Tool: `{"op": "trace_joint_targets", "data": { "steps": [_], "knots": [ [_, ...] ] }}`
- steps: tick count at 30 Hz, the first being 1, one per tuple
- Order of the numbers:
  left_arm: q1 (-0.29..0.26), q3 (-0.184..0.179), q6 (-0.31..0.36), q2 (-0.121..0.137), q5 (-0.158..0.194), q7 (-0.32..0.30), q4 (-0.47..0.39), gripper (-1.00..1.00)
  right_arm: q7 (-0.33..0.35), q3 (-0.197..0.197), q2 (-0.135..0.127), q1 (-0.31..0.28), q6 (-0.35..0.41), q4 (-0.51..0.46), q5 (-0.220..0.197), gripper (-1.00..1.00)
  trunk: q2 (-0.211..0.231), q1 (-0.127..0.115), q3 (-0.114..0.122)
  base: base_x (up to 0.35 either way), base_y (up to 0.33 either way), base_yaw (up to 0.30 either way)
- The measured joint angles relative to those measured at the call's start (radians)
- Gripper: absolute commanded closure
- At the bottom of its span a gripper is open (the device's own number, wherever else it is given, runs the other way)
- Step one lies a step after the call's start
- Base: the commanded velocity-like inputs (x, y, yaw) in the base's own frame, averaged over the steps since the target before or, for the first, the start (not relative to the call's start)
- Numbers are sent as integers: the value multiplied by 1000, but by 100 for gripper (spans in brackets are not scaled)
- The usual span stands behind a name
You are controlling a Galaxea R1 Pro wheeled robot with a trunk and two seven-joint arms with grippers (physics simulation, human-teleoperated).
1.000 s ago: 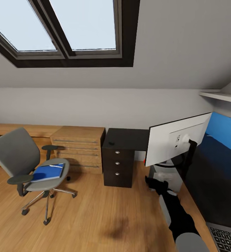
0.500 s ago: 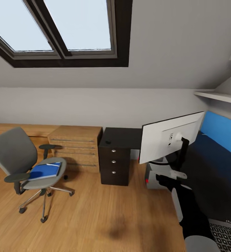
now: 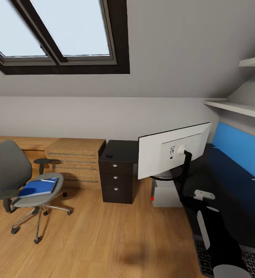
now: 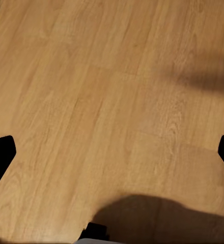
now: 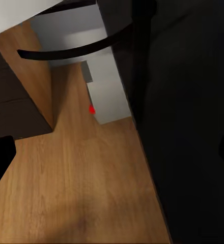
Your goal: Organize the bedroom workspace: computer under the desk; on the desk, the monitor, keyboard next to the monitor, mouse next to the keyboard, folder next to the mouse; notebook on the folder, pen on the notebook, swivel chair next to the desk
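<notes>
Over on the grey upholstered swivel chair [image 3: 17, 181], the flat bright blue folder [image 3: 38, 187] lies on the seat, probably light, stiff and slick, best pinched at an overhanging edge. Both grippers, left [image 4: 112, 152] and right [image 5: 112, 152], are spread wide, holding nothing.

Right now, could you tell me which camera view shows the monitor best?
The head view: the monitor shows whole, white back, stem and base at the desk's edge. The right wrist view catches only its base rim and a corner of its white back.
</notes>
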Motion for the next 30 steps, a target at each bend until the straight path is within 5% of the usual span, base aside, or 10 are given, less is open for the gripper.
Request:
{"op": "trace_joint_targets", "data": {
  "steps": [18, 30],
  "knots": [
    [0, 0, -3, 1, -1, 0, 0, -100, 0, -3, -163, -25, -58, 295, -3, -100, 0, 0, 0, 0, -347, 0],
    [0, 0, -3, 2, -1, 0, 0, -100, 0, -2, -243, -152, -205, 607, -5, -100, 0, 0, 0, -9, -345, 0]
  ]
}}
